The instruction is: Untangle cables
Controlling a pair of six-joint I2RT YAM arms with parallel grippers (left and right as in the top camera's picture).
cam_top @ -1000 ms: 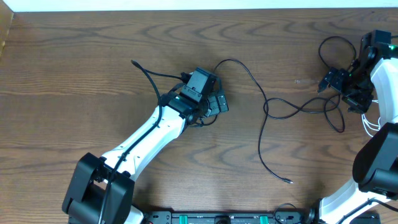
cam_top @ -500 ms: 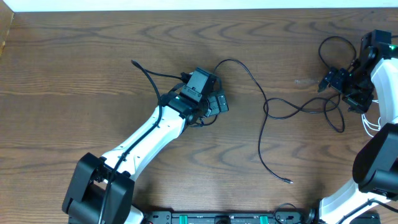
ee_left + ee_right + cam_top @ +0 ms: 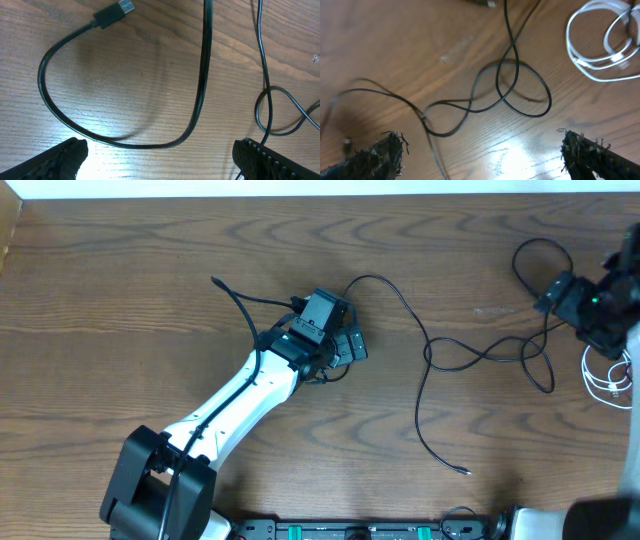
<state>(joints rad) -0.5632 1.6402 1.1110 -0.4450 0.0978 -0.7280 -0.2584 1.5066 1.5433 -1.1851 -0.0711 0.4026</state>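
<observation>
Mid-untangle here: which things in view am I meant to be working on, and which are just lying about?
Part of the job:
- thick black cable with a USB plug
- thin black cables, looped over each other
- coiled white cable

Not part of it:
- pale scrap or smear on the table; cannot tell which

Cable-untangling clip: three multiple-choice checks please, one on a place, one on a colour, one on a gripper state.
1. Overhead, the white cable lies: A by the right edge; B by the left edge; C dead centre.
2. The USB plug insert, left wrist view, is: A red; B blue; C yellow.
3. The right gripper is: A open, empty; B shut, empty; C shut on the white cable.
Answers: A, coiled at the right edge; B, blue tongue visible; A, fingers spread, gripping nothing.
</observation>
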